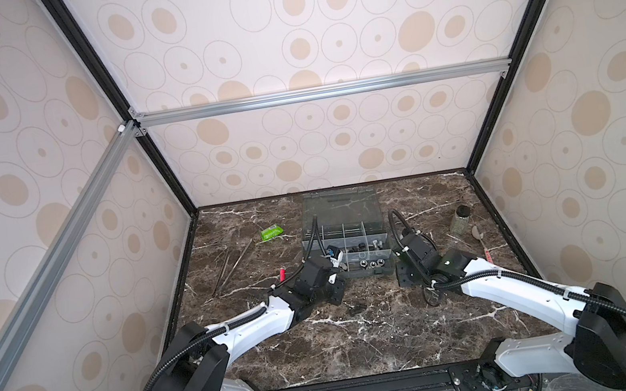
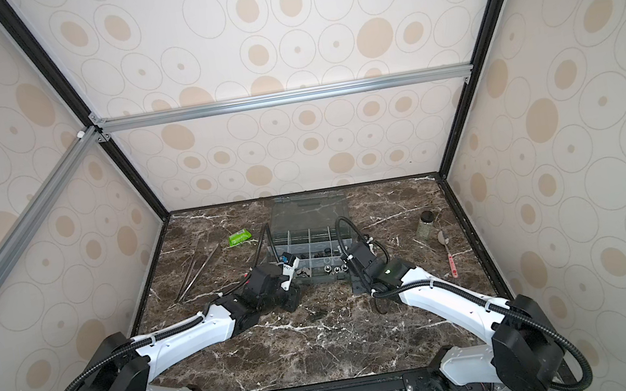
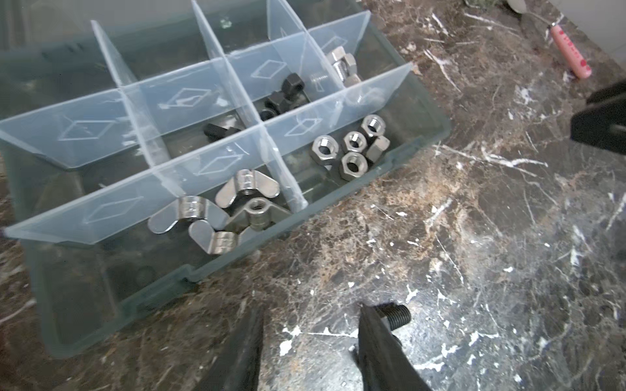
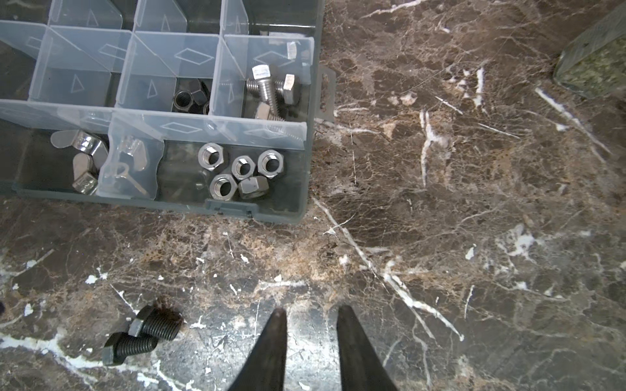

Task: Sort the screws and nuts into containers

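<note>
Black screws [image 4: 157, 326]: hard, light, slippery, I reckon; I'd pinch across the threads. Left fingers [image 3: 244, 355] and right fingers [image 4: 271, 345] spread, empty.

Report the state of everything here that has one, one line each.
organiser box, lid open.
left claw, open, empty.
right claw, open, empty.
black screws, two loose on the table, unsorted.
hex nuts, five, sorted, in the box's corner.
wing nuts, sorted, in the section beside them.
silver screws, sorted, in the box.
jar, upright, capped.
</note>
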Action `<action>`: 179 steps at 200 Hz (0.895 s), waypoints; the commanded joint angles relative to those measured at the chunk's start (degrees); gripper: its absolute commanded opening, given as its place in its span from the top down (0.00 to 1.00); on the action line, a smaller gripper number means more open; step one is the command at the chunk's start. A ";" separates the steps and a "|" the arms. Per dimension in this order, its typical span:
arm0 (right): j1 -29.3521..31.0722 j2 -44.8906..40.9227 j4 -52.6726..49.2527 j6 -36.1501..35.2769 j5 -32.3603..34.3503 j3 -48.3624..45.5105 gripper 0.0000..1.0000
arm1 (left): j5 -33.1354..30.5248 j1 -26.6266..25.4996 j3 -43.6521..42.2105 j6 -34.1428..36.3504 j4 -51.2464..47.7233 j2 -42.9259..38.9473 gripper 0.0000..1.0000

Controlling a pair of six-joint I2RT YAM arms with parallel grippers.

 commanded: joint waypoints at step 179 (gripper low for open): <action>-0.86 -2.08 0.68 2.17 1.33 -2.91 0.70 | -8.49 -14.14 12.68 -10.65 -11.84 18.45 0.51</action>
